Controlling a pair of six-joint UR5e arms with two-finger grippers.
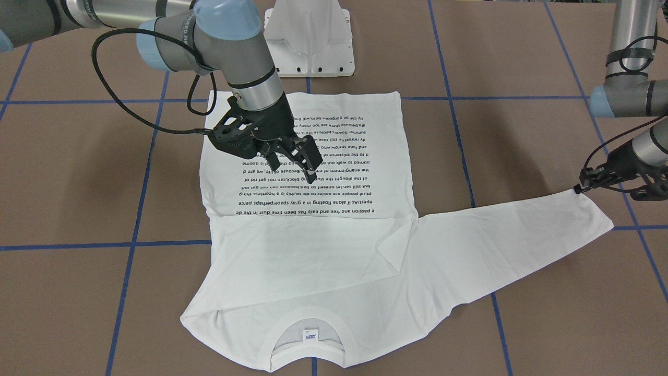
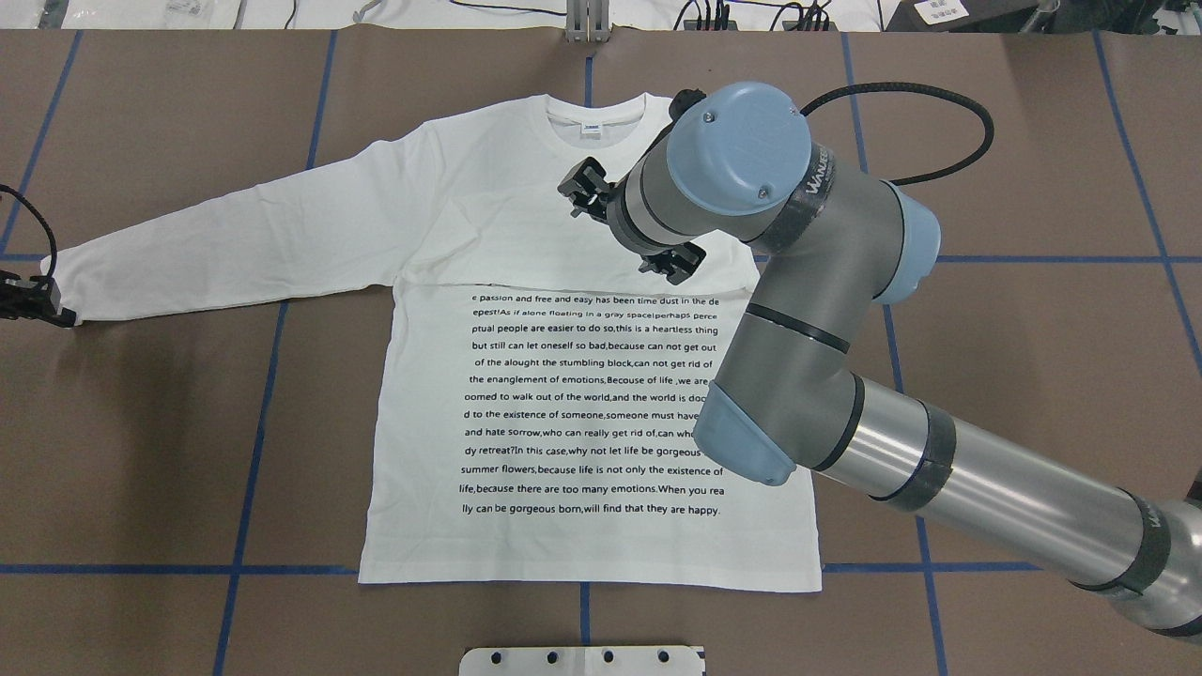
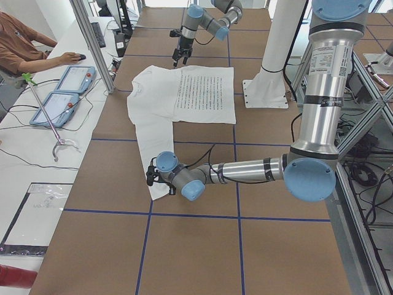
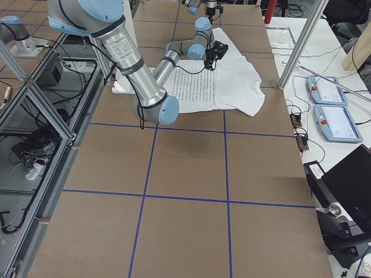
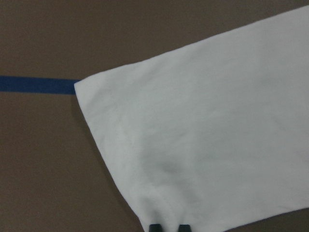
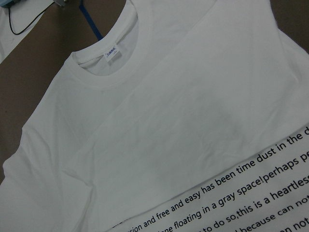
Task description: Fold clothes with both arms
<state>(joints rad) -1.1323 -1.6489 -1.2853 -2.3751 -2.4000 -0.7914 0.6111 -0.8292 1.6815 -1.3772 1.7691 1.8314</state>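
White cotton, the long-sleeved T-shirt [image 2: 526, 235] lies flat and front up near the middle of the table [image 2: 141, 451]. Its hem is toward the edge where the robot stands. Its ribbed collar [image 1: 308, 319] is toward the opposite edge, with the small neck label [image 1: 311, 336] showing inside the ring. The block of black printed text [image 2: 592, 404] fills the lower body, and a straight crease crosses the chest just above the first line. One sleeve [image 2: 235, 249] stretches out toward the table's end on the robot's left, slanting slightly back toward the robot's edge. At its cuff [image 5: 96, 111] the left gripper [image 5: 169, 227] has its fingertips [image 5: 155, 227] drawn close together on the cloth's edge. The fabric puckers toward them, so it appears to be pinching the cuff. The left arm [image 3: 245, 171] reaches low along the table to get there. The right gripper [image 1: 292, 169] hangs over the chest and the top lines of print, its fingers spread apart with nothing between them. The right arm [image 2: 798, 310] crosses above the shirt's side nearest it. The brown table top is divided into squares by blue tape lines [image 2: 244, 469]. The white pedestal base [image 1: 308, 47] stands near the hem but apart from it. Beyond the far edge, in the side view, a person [image 3: 24, 43] sits at a desk with two blue-framed pads [image 3: 73, 80].
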